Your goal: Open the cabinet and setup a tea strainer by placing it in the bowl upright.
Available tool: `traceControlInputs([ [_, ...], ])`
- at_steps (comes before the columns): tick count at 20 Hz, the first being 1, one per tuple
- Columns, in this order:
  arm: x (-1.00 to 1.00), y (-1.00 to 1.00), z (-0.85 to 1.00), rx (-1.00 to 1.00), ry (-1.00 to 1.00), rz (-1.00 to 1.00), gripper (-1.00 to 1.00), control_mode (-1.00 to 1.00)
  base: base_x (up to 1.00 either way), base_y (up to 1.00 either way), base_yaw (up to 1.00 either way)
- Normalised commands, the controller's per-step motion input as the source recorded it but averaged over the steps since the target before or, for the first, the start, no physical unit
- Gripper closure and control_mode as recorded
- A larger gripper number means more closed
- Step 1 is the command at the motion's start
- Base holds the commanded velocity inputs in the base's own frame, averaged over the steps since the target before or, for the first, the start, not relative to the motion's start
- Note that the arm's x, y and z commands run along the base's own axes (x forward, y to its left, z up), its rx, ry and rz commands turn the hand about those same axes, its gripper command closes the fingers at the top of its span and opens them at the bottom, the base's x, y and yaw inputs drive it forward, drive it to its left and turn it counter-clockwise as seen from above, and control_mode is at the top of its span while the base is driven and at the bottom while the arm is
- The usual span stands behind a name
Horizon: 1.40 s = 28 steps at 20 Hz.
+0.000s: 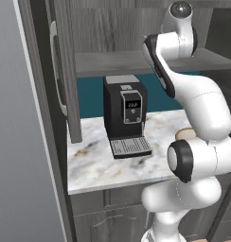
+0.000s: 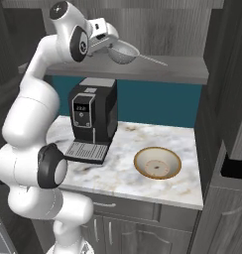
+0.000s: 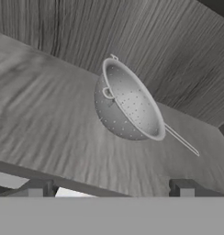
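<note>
Left base view: cabinet (image 1: 136,28) open, left door (image 1: 65,71) swung out toward the camera with its long silver handle (image 1: 55,66) on the outer face. Inner shelf (image 1: 122,62) seen from slightly above, back panel wood-grained. Below it a black coffee machine (image 1: 124,113) standing on the marbled counter (image 1: 103,160) against a teal wall (image 1: 91,97). A sliver of the tan bowl (image 1: 185,133) peeking out to the right of the machine, mostly hidden behind the white arm. Arm reaching up into the cabinet; its far end blocked by its own links.

Right base view: hand (image 2: 109,43) raised to shelf height, at the left of the cabinet opening. Tea strainer (image 2: 124,52) just right of the hand, over the shelf, mesh dome tilted and thin handle pointing right along the shelf. Contact between hand and strainer not clear from here. Bowl on the counter to the right of the coffee machine, well apart from it, near the front edge; pale speckled inside with a small dark mark at the centre, otherwise holding nothing.

Hand view: strainer ahead on the shelf board, tipped on its side, open mouth turned partly to the camera, handle running away to the lower right. Two dark fingertips (image 3: 180,188) spread wide at the bottom, both short of the strainer, gripping nothing.
</note>
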Motion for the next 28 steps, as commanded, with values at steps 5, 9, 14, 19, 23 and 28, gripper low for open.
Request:
traceControlInputs([
  [5,0.01,0.04,-0.02,0.00,0.00,0.00,-1.00,-1.00,0.00,0.00,0.00],
  [9,0.24,0.00,0.00,0.00,0.00,0.00,-1.00,-1.00,0.00,0.00,0.00],
  [14,0.34,0.00,0.00,0.01,0.00,0.00,-1.00,-1.00,0.00,0.00,0.00],
  [19,0.28,-0.11,0.00,0.02,0.00,0.01,-1.00,-1.00,0.00,0.00,0.00],
  [23,0.31,-0.04,-0.01,0.03,0.00,0.05,-1.00,-1.00,0.00,0.00,0.00],
  [28,0.30,-0.07,-0.08,0.05,0.00,0.07,-1.00,-1.00,0.00,0.00,0.00],
])
